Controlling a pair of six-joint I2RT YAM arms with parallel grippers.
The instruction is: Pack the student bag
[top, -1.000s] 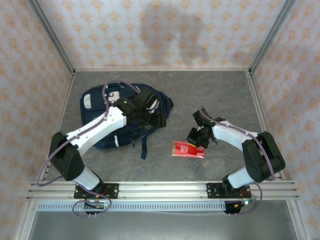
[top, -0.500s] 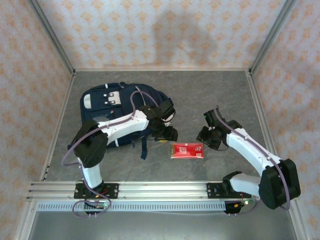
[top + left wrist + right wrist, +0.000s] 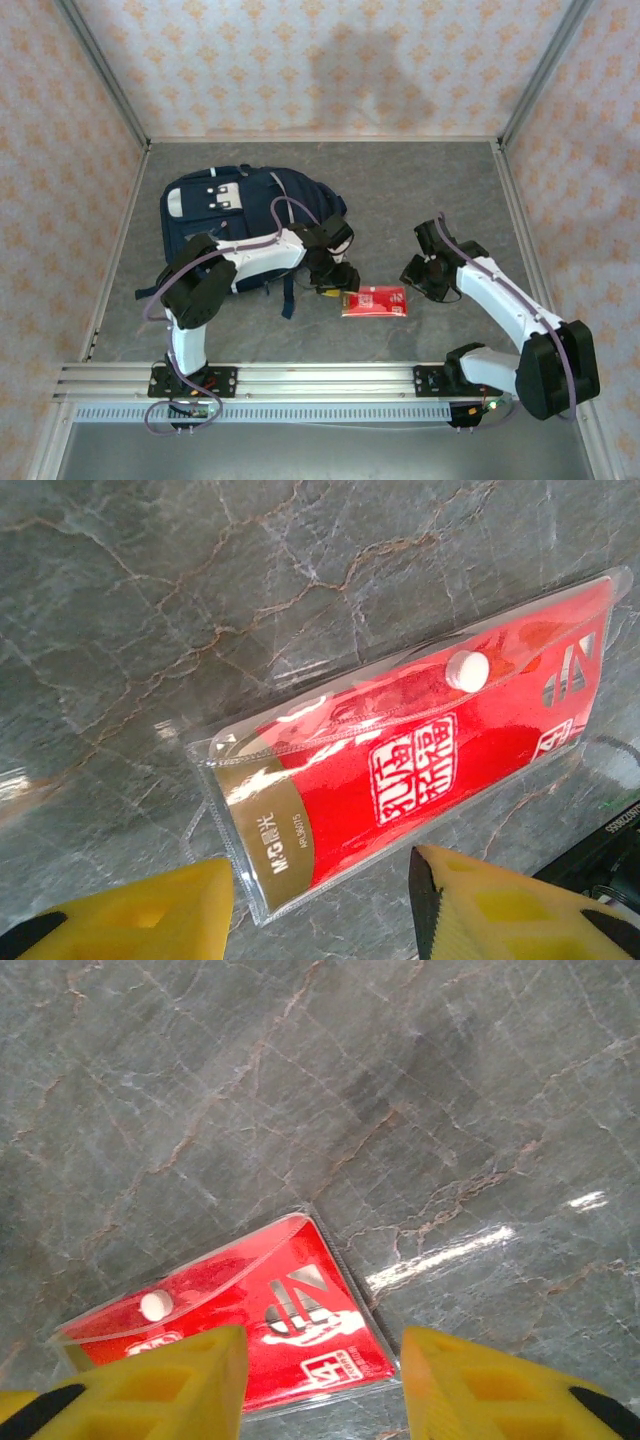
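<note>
Lying flat at the far left of the table is the bag, navy with its white patches facing up. Whether its mouth is unzipped cannot be told. One red pouch in a clear plastic sleeve with a white snap is waiting outside it, to its right and nearer.

Packing is standing at an early step, by my judgement — the pouch is lying unlifted on the table and is yet to go in.

The left gripper is hanging over the pouch's left end, fingers spread to either side, pinching nothing. The right gripper is hovering at the right end, fingers likewise spread and empty.

Writing: the gold band is showing "M&G" plus Chinese characters, and the red is carrying a white-framed block of Chinese characters. A small code beside the brand is too fine to read.
</note>
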